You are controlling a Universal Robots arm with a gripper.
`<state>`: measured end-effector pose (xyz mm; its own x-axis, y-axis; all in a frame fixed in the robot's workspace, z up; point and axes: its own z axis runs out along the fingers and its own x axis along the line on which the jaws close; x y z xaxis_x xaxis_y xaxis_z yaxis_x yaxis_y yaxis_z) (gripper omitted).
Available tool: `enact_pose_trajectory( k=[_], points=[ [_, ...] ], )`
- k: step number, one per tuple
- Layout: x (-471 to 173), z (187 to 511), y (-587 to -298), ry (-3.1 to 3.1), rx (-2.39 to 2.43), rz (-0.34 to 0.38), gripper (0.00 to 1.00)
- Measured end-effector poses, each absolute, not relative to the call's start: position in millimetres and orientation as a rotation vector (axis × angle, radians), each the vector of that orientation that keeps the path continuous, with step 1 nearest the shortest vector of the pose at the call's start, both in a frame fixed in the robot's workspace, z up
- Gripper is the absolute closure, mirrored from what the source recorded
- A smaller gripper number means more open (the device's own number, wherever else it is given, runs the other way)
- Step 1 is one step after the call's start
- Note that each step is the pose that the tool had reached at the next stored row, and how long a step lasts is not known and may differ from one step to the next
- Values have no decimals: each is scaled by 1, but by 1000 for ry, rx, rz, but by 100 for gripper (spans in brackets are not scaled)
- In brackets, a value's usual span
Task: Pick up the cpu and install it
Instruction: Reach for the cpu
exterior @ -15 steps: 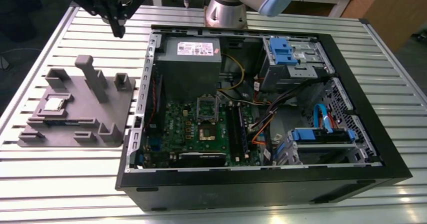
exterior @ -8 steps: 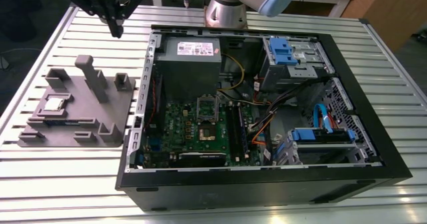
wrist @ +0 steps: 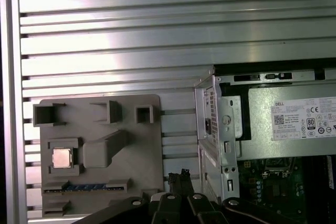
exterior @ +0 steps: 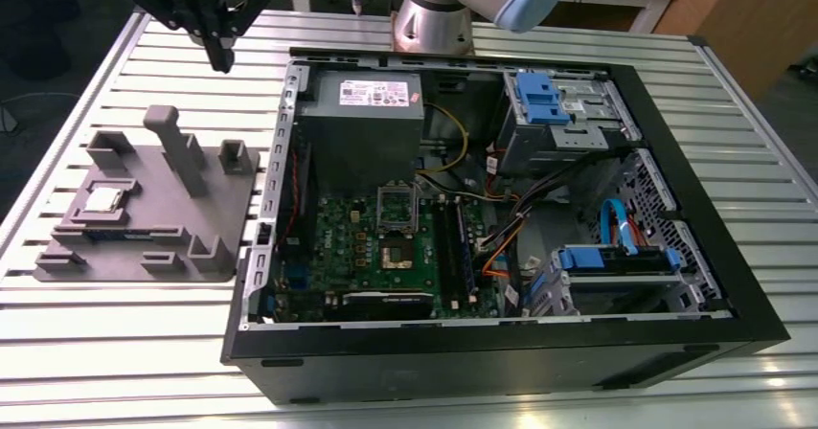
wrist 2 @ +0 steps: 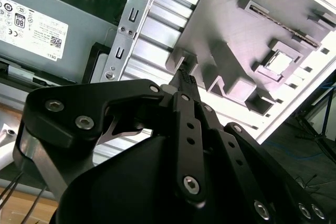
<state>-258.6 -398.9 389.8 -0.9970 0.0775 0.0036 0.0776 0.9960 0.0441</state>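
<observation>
Silver cpu [exterior: 102, 200] in grey fixture plate [exterior: 220, 211] w/ closed gripper [exterior: 221, 61] well apart.

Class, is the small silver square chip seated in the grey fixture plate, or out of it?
In: the small silver square chip lies flat in a pocket of the grey fixture plate.

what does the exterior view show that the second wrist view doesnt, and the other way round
Exterior view adds: the blue drive caddies and loose cables deep inside the open computer case, and the arm's base behind it.
Second wrist view adds: a close look at the gripper's black linkage and its bolt heads.
Both share: the cpu lying in its pocket on the grey fixture plate, the power supply with its white label, the slatted table, and the gripper hanging apart from the cpu.
</observation>
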Motion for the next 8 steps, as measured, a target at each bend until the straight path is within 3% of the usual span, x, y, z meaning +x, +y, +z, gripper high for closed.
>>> enact_pose_trajectory(
  k=[8],
  points=[
    [-261, 390, -399, -3137, -122, -69, 90]
  ],
)
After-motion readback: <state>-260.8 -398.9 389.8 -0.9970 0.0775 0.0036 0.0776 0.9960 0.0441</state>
